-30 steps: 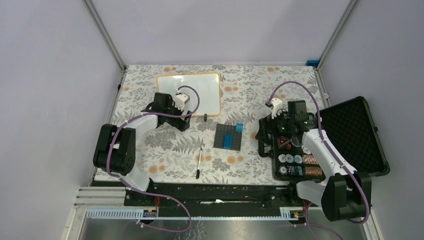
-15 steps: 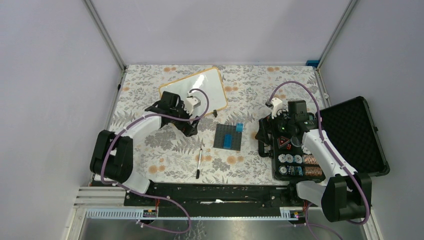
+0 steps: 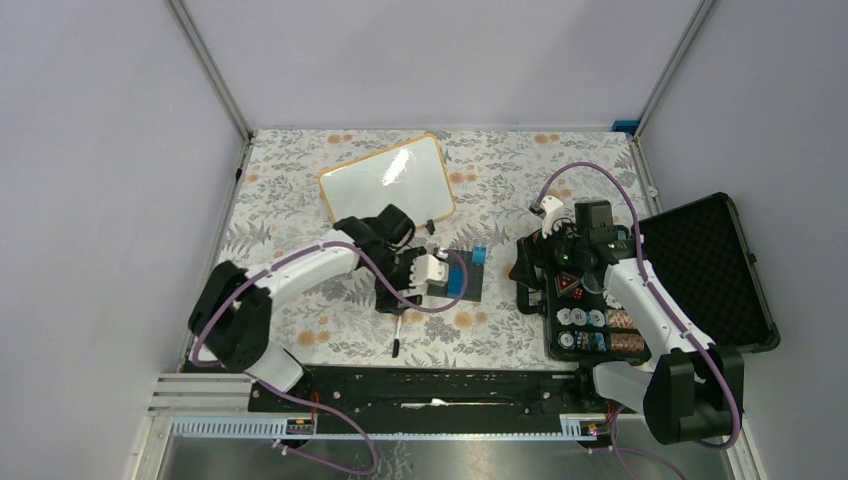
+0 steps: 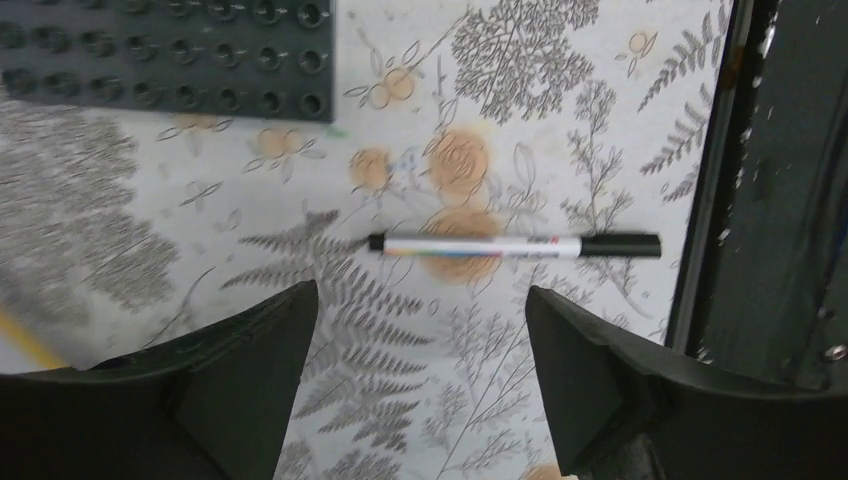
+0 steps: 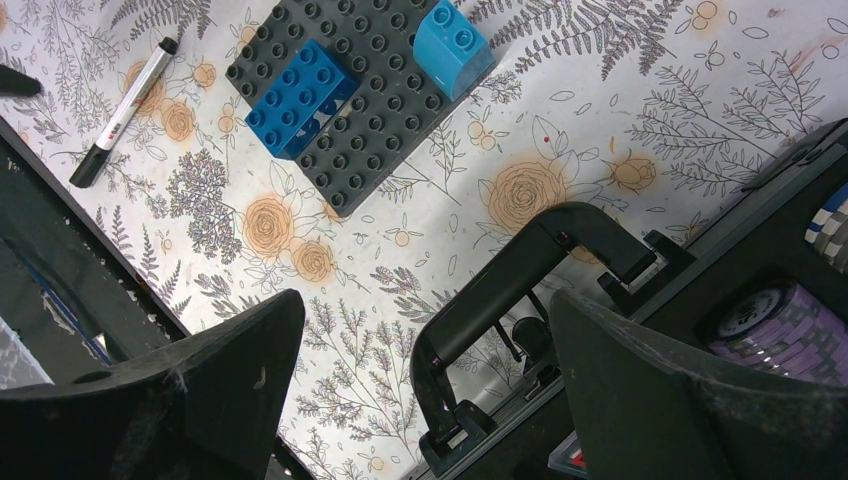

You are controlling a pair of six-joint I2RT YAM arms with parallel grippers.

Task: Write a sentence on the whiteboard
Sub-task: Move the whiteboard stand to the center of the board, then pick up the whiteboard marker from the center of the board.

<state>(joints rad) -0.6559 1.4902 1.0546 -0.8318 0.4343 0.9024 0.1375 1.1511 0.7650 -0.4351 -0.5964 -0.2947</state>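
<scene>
Whiteboard [image 3: 385, 181]: lies askew at the far side of the bench [image 3: 520, 170], left of centre, well apart from both claws; left claw [image 4: 420, 330]: released, jaws spread, nothing between them, hanging above the marker [image 4: 515, 245], which lies flat on the bench; right claw [image 5: 425, 310]: released, empty, over the black case's handle [image 5: 500, 280]; grey brick plate [image 3: 458, 275]: between the arms.

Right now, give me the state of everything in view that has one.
whiteboard, blank, lying face up.
marker, capped, lying loose.
left gripper, open, empty, near the marker.
right gripper, open, empty.
black case, lid open.
brick plate, carries blue bricks.
</scene>
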